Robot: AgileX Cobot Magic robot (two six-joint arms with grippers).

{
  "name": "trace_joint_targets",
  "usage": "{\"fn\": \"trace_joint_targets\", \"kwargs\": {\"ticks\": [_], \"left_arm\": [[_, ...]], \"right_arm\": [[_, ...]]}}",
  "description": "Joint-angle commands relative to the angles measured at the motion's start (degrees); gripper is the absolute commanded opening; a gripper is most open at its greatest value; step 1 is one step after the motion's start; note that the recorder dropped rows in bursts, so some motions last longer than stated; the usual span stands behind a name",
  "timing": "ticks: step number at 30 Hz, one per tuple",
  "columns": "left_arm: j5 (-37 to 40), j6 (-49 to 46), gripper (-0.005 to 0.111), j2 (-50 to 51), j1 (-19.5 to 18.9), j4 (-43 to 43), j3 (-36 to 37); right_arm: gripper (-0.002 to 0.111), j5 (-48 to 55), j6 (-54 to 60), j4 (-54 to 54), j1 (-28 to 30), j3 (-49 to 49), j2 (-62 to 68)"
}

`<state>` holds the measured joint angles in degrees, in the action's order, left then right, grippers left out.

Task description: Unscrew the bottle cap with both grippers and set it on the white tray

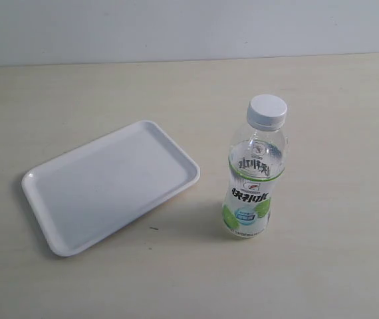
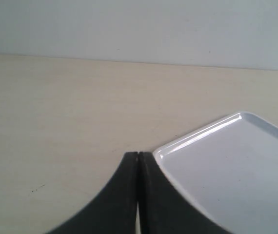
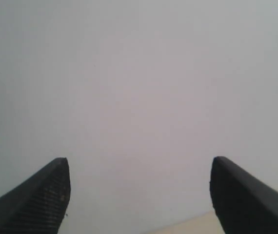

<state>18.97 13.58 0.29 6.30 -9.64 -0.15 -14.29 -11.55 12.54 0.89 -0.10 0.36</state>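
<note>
While left pincer [image 2: 138, 156] sits shut beside the white tray [image 2: 236, 165], right pincer [image 3: 139, 163] gapes empty

Exterior view: you look down at a slant from above the counter [image 1: 309, 266], facing the wall [image 1: 176, 26]. You are at middle distance and take in the whole white tray [image 1: 110, 183] and the bottle [image 1: 256, 179].
Left wrist view: you sit low over the counter, just behind the left hand [image 2: 138, 158], facing along the surface toward the wall. One corner of the white tray is very near.
Right wrist view: you look out between the fingers of the right hand [image 3: 139, 165], straight at the wall. Only a sliver of counter shows.
Shared, exterior and left wrist: white tray, counter, wall.
Shared, exterior and right wrist: wall and counter only.
</note>
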Motion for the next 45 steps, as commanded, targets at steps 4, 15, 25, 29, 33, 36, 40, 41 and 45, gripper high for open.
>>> {"fn": "trace_joint_targets", "kwargs": {"ticks": [4,15,25,29,33,36,40,41,45], "left_arm": [[-0.25,0.13,0.0,-0.29,0.31,-0.18,0.15],[-0.25,0.13,0.0,-0.29,0.31,-0.18,0.15],[-0.25,0.13,0.0,-0.29,0.31,-0.18,0.15],[-0.25,0.13,0.0,-0.29,0.31,-0.18,0.15],[-0.25,0.13,0.0,-0.29,0.31,-0.18,0.15],[-0.25,0.13,0.0,-0.29,0.31,-0.18,0.15],[-0.25,0.13,0.0,-0.29,0.31,-0.18,0.15],[-0.25,0.13,0.0,-0.29,0.31,-0.18,0.15],[-0.25,0.13,0.0,-0.29,0.31,-0.18,0.15]], "right_arm": [[0.074,12.09,-0.15,0.03,-0.22,0.1,-0.36],[0.074,-0.2,-34.35,-40.57,-0.22,-5.4,13.68],[0.077,-25.13,-60.66,-95.01,-0.22,-4.28,46.18],[0.08,-27.14,-58.23,-94.07,-0.22,-4.28,50.11],[0.083,-26.62,-53.72,-89.34,-0.22,-4.28,53.01],[0.086,-26.23,-48.21,-84.71,-0.22,-4.28,55.62],[0.088,-26.53,-43.76,-80.95,-0.22,-4.28,60.33],[0.088,-26.91,-43.35,-80.7,-0.22,-4.28,61.62],[0.088,-29.76,-40.24,-79.88,-0.22,-4.28,66.07]]}}
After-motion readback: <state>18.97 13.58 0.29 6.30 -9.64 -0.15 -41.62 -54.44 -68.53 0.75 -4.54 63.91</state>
